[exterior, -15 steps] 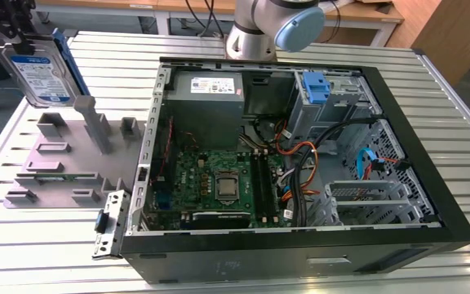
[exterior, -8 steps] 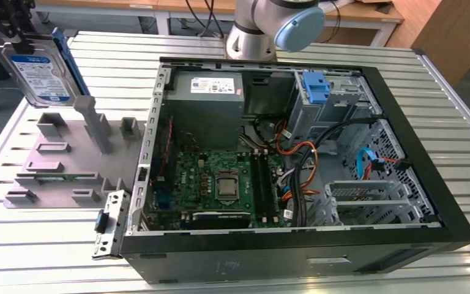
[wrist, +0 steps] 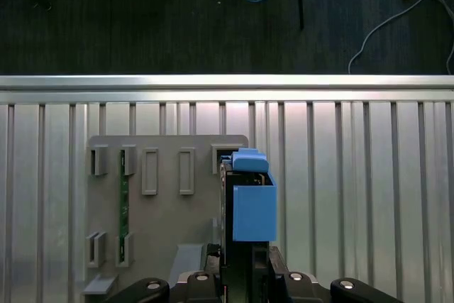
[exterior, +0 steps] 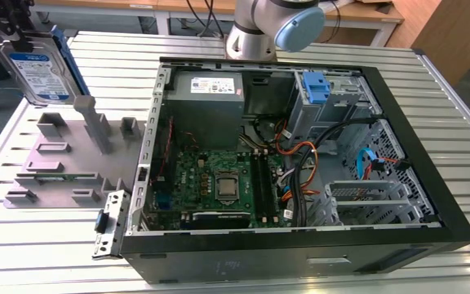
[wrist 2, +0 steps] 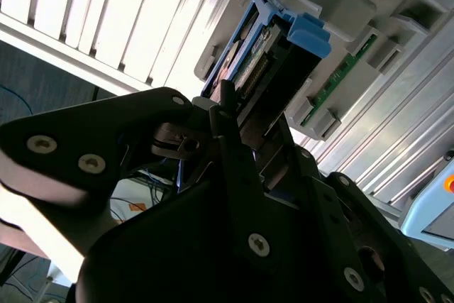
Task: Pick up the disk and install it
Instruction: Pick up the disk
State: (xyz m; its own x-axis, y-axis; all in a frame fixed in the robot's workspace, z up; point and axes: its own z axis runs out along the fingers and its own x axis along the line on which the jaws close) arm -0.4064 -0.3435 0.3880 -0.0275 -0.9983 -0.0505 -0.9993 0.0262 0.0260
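Observation:
The disk (exterior: 41, 68), a silver-grey hard drive with a white-and-blue label and blue side rails, hangs upright in the air at the exterior view's far left. It is above the grey holder plate (exterior: 59, 162). My gripper (exterior: 10, 27) is shut on its upper end. In the second wrist view the black fingers (wrist 2: 234, 147) clamp the disk (wrist 2: 259, 62), whose blue tab points away from me. In the first wrist view the disk's blue rail (wrist: 253, 207) sticks out from the gripper (wrist: 245, 274) over the holder plate (wrist: 167, 211).
The open computer case (exterior: 431, 202) lies on the slatted metal table (exterior: 39, 239) at the exterior view's right. It holds a motherboard (exterior: 218, 184), a grey power supply (exterior: 206, 89) and a blue bracket (exterior: 317, 89) in the drive bay. The arm's base (exterior: 272, 27) stands behind it.

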